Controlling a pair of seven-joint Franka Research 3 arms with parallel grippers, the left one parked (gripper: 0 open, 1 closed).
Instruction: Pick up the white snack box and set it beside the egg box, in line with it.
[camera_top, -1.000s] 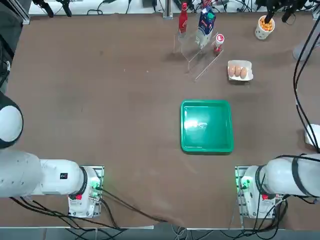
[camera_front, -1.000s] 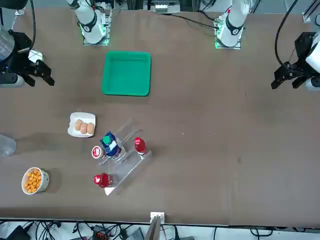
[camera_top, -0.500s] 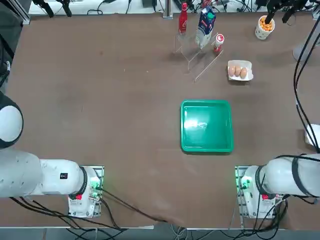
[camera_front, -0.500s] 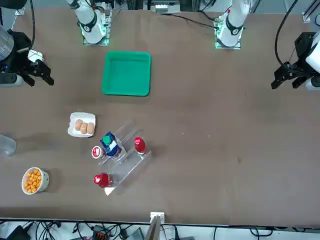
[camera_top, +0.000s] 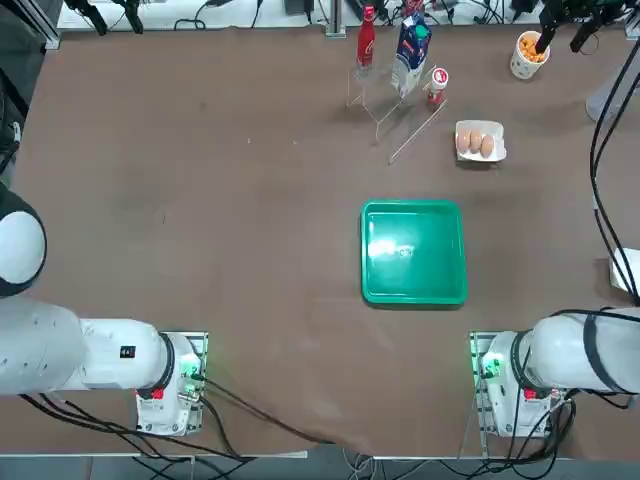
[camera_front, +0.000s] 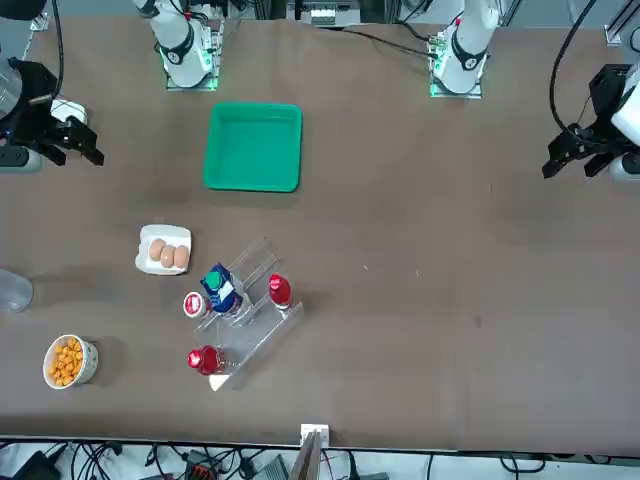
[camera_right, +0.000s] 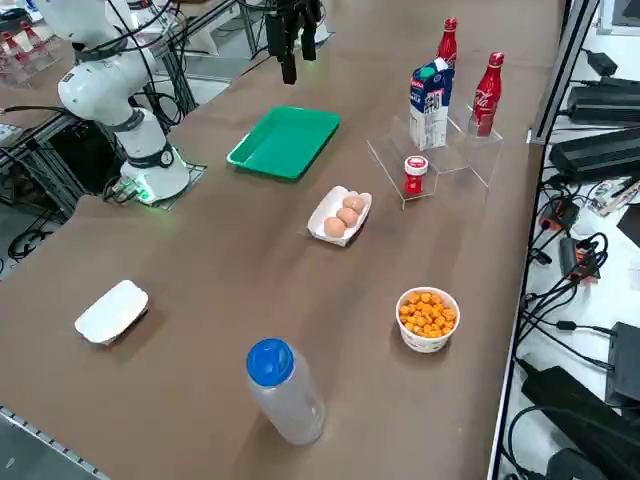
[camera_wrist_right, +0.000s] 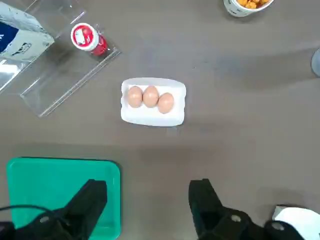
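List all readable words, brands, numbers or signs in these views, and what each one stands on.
No word or number can be read with certainty.
Carton: printing too small to read.
Red bottles: label lettering too small to read.
Small red jar: marks on its white lid, not legible.
Snack cup: no readable text.

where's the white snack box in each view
top view: the white snack box is at the right edge, crossed by cables
front view: upper left, partly hidden by the right gripper
right side view: in full view at the left, below mid-height
right wrist view: partly in view, past one of the open fingers, on the side away from the green tray
shared landmark: the egg box with its three eggs
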